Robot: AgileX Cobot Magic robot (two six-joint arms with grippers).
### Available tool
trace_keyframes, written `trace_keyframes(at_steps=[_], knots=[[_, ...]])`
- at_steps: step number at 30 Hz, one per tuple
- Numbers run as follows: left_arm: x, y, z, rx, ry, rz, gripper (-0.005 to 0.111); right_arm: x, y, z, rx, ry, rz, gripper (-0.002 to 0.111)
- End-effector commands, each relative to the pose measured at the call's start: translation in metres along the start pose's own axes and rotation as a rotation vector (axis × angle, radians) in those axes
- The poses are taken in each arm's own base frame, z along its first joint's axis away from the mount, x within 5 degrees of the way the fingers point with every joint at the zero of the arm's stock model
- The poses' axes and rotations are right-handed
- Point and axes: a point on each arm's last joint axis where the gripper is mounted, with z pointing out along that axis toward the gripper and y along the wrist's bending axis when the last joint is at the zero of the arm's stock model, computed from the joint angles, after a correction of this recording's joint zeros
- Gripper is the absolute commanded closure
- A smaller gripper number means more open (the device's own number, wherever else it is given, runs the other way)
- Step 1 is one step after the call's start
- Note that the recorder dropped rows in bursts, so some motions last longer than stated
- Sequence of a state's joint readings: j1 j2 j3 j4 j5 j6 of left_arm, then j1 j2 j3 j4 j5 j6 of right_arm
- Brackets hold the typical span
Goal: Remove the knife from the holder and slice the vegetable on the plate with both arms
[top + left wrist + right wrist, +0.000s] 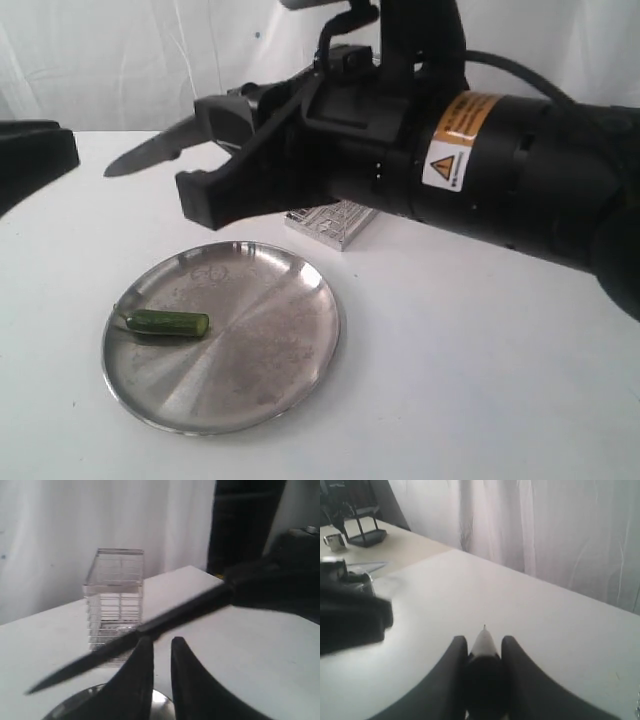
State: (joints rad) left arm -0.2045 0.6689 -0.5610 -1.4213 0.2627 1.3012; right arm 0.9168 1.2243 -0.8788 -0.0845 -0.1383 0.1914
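While the right gripper clamps the knife by its handle, the blade sticks out toward the upper left of the exterior frame. Its long axis is near horizontal and the tip points left and slightly down. The knife is off the table, up and left of the plate, not touching it.

In the right wrist view both fingers are pressed against the black handle, and the blade points straight away from the camera.

In the left wrist view the knife runs diagonally from upper right to lower left, tip at lower left. It crosses in front of the holder. The left gripper sits at the bottom centre, fingers a narrow gap apart with nothing between them. The blade passes just past the fingertips; can't tell if it touches them.

The holder stands upright on the table, mostly hidden under the right arm at the centre of the exterior frame, just beyond the plate's far rim.

The vegetable lies on the left part of the plate. Its long axis is roughly left-right, thin stem end toward the left rim, blunt end toward the plate's middle. It is well below the blade.

A slice of the plate rim shows at the lower left of the left wrist view.
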Motion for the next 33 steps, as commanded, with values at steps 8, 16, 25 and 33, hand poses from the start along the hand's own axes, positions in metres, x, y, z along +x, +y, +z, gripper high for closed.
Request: trace_keyframes(at_steps=[8, 16, 25, 33], knots=[[0.048, 0.019, 0.017, -0.108, 0.170, -0.109, 0.087, -0.032, 0.007, -0.003, -0.031, -0.106, 0.090, 0.108], [0.029, 0.032, 0.039, -0.140, 0.173, -0.081, 0.087, -0.011, 0.034, -0.004, -0.088, 0.111, 0.073, 0.108], [0.028, 0.035, 0.039, -0.168, 0.175, -0.066, 0.087, 0.006, 0.030, -0.007, -0.044, 0.290, 0.061, 0.108], [0.029, 0.034, 0.039, -0.163, 0.180, -0.054, 0.087, 0.010, 0.029, -0.009, -0.030, 0.343, 0.057, 0.108]])
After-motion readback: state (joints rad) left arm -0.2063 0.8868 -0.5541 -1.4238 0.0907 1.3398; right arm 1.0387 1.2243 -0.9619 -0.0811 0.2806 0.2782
